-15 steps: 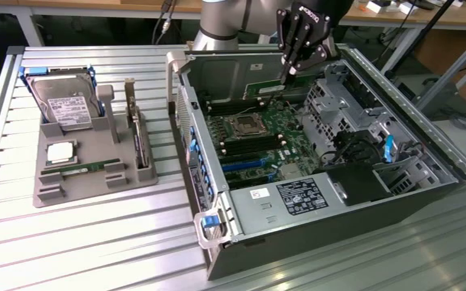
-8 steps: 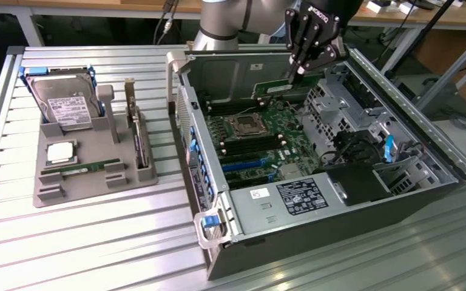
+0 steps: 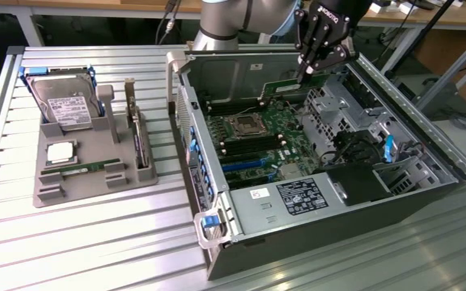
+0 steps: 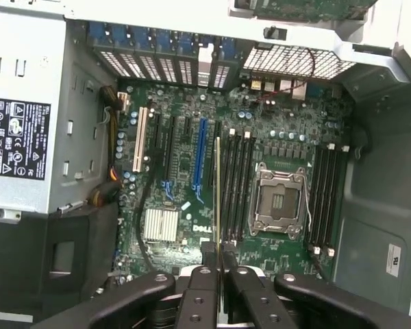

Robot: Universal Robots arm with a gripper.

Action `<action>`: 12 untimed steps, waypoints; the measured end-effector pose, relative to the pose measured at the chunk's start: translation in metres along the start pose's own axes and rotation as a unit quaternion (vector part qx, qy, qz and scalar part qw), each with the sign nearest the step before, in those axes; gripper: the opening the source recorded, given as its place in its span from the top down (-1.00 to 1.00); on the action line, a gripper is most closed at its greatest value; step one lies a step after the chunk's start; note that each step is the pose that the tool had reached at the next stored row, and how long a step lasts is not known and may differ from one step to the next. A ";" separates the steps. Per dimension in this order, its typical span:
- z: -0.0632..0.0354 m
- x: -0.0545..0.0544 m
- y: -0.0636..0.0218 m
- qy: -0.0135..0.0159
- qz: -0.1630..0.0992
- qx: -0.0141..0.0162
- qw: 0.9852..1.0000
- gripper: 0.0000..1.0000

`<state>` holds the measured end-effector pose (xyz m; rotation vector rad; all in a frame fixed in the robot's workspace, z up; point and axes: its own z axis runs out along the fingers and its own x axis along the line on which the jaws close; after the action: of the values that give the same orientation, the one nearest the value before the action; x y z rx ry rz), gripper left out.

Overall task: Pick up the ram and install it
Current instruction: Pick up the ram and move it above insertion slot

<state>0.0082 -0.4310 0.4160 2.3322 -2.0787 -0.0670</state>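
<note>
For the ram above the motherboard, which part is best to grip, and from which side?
Middle of its upper long edge, from above, pinching both flat faces, as the end effector does: the ram is thin, and its lower edge must stay free.

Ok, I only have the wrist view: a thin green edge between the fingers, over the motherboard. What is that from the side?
Observer: A long, narrow green memory stick, held in the gripper.
Operator: Is it seated?
Observer: No, it seems to hang above the motherboard, inside the open case.
Operator: Anything outside the case?
Observer: A grey tray at the exterior view's left, a second stick lying in it.
</note>
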 end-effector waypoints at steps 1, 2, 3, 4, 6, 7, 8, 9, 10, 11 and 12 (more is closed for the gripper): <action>-0.0001 0.000 -0.0031 0.000 0.000 0.000 1.000 0.74; -0.0002 0.000 -0.0054 0.000 0.000 0.000 1.000 0.74; -0.0003 0.000 -0.0078 0.001 0.000 0.000 1.000 0.74; -0.0004 -0.001 -0.0127 0.001 0.000 0.000 1.000 0.74; -0.0007 -0.006 -0.0223 0.004 0.000 0.000 1.000 0.74; -0.0008 -0.010 -0.0260 0.005 0.000 -0.001 1.000 0.74; -0.0008 -0.016 -0.0285 0.007 0.000 -0.001 1.000 0.74; -0.0008 -0.019 -0.0297 0.008 0.000 -0.001 1.000 0.74; -0.0008 -0.019 -0.0298 0.007 0.000 -0.001 1.000 0.74; -0.0008 -0.019 -0.0298 0.007 0.000 -0.001 1.000 0.74; -0.0008 -0.019 -0.0298 0.007 0.000 -0.001 1.000 0.74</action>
<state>0.0358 -0.4090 0.4160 2.3237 -2.0718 -0.0511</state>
